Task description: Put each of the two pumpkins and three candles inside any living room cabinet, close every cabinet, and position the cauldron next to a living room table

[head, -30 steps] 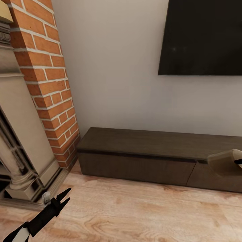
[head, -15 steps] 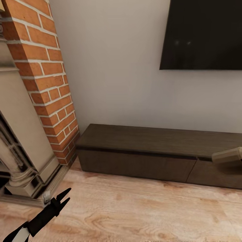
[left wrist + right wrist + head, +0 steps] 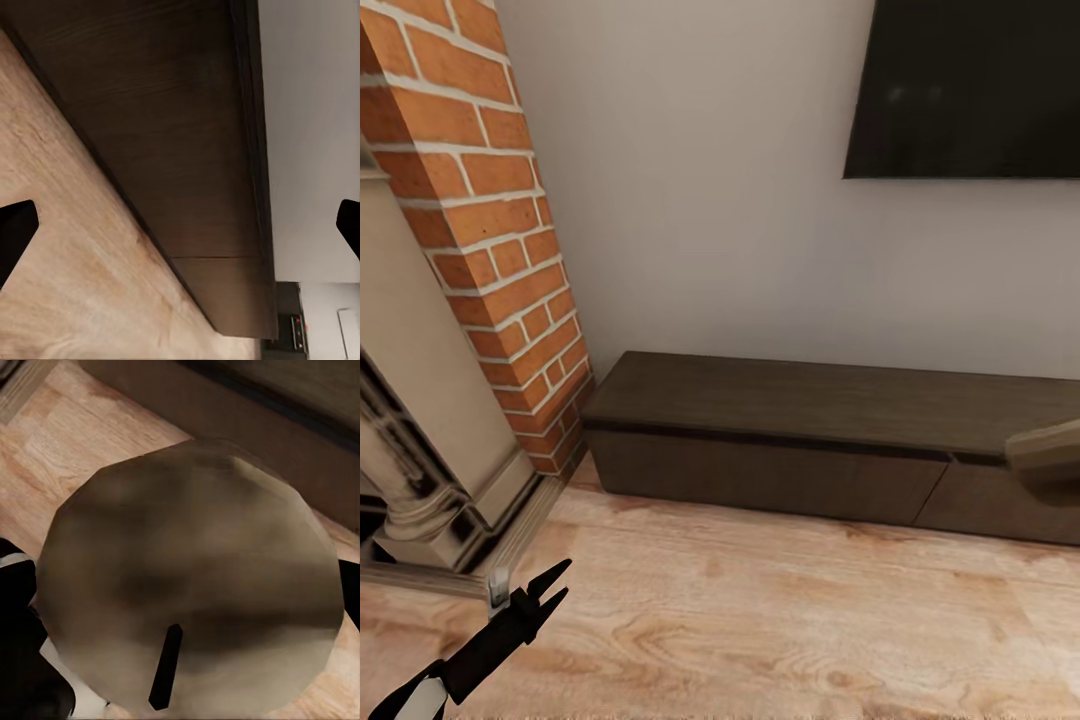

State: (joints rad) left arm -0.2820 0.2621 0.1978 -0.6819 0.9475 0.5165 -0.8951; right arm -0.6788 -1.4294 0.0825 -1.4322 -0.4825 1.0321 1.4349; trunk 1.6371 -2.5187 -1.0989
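Cabinet point(image 3: 780, 440), 1 long low unit with all visible fronts shut, runs along the wall ahead of the robot. 1 candle point(image 3: 187, 585), wick-end toward the camera, sits clamped in the right gripper point(image 3: 180, 615) nearest its right end; left gripper point(image 3: 550, 585) hangs spread, holding nothing.

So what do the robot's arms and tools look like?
The left tool is black, with two thin, pointed fingers like a beak. The arm behind it is black, then turns white lower down. In the wrist views, the fingertips are plain black shapes.
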